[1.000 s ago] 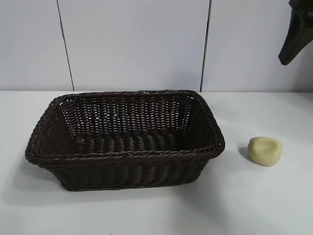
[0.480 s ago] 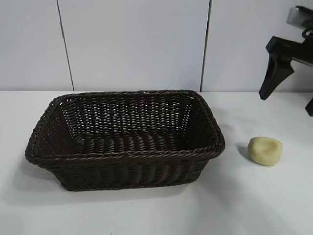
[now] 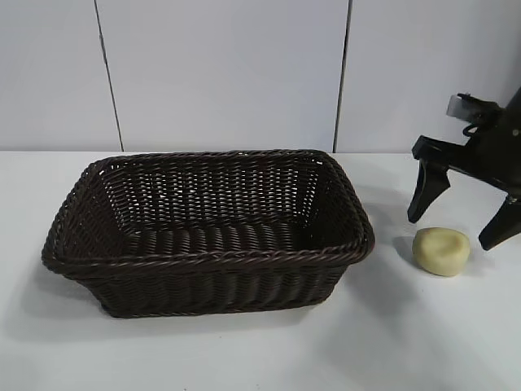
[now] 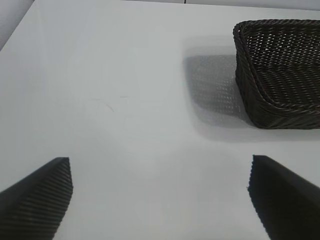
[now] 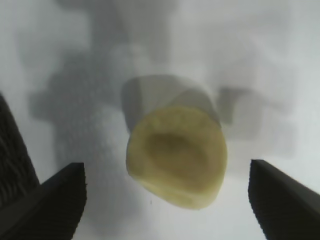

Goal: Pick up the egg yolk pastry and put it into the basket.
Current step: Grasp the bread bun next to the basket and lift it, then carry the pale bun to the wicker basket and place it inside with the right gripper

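The egg yolk pastry [image 3: 441, 251], a small pale yellow lump with a dented top, lies on the white table to the right of the basket [image 3: 358, 244], a large dark brown wicker basket. My right gripper [image 3: 458, 221] is open just above the pastry, with one finger on each side of it and both tips short of the table. In the right wrist view the pastry [image 5: 176, 156] lies between the two open fingers of the right gripper [image 5: 167, 185]. My left gripper [image 4: 160, 175] is open and empty over bare table, off the basket's [image 4: 250, 95] left end.
The white table [image 3: 244, 350] runs to a pale panelled wall [image 3: 228, 73] behind the basket. The basket is empty inside. Bare table lies in front of the basket and around the pastry.
My right gripper has come down from the upper right corner and moved left, and now straddles the pastry. The pastry and the basket have not moved.
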